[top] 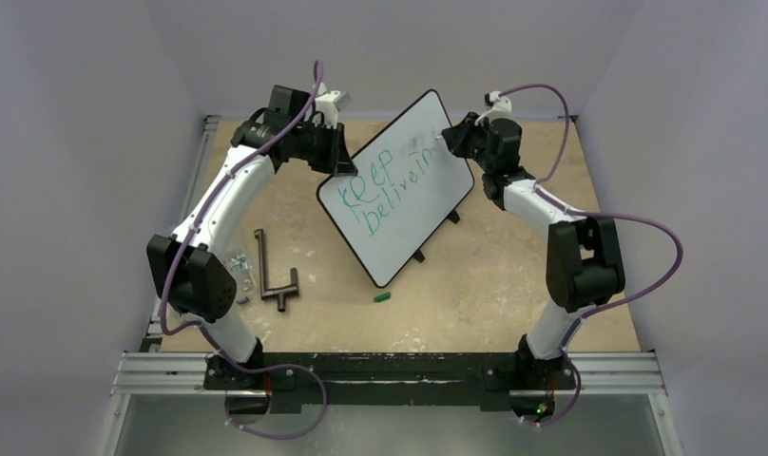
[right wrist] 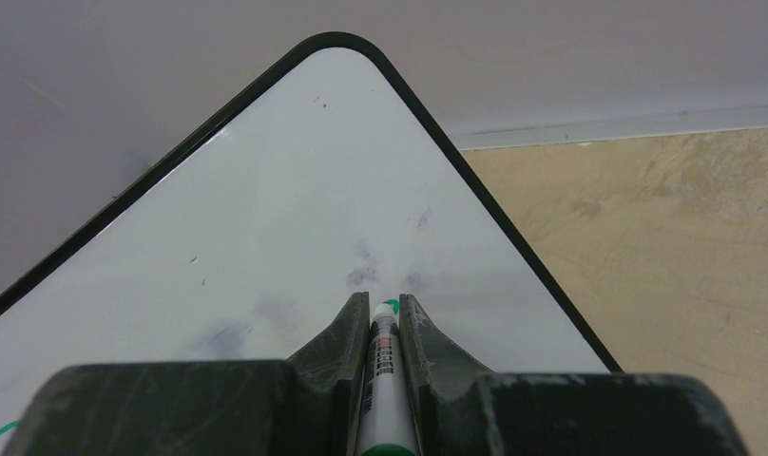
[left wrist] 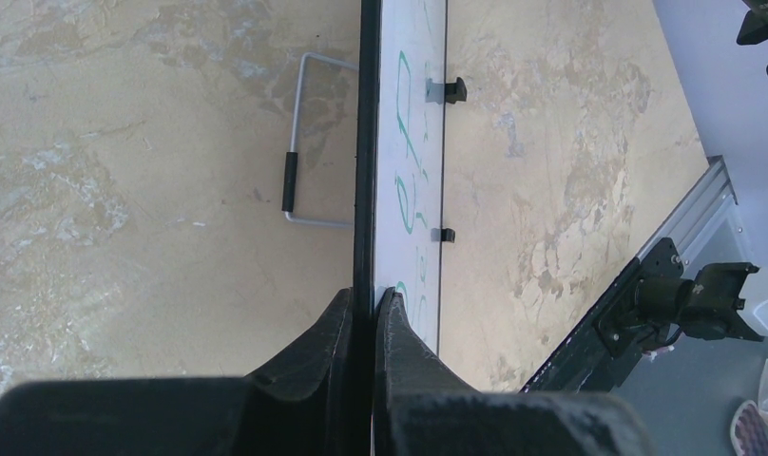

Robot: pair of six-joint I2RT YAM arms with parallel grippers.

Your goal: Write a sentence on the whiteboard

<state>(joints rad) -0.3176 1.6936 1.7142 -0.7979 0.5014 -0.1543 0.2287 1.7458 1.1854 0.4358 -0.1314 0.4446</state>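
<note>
The whiteboard [top: 399, 190] stands tilted in the middle of the table, black-framed, with green lettering [top: 385, 185] reading roughly "Keep" and "believin" in two lines. My left gripper [top: 340, 157] is shut on the board's upper left edge; in the left wrist view its fingers [left wrist: 399, 328] clamp the black frame [left wrist: 366, 142]. My right gripper [top: 453, 140] is shut on a white marker with a green tip [right wrist: 384, 356], its tip at the board surface [right wrist: 295, 209] near the end of the second line.
A dark T-shaped metal tool [top: 271, 271] and small metal parts [top: 238, 266] lie left of the board. A green marker cap [top: 382, 297] lies in front of it. The board's wire stand [left wrist: 299, 152] shows behind it. Walls enclose the table.
</note>
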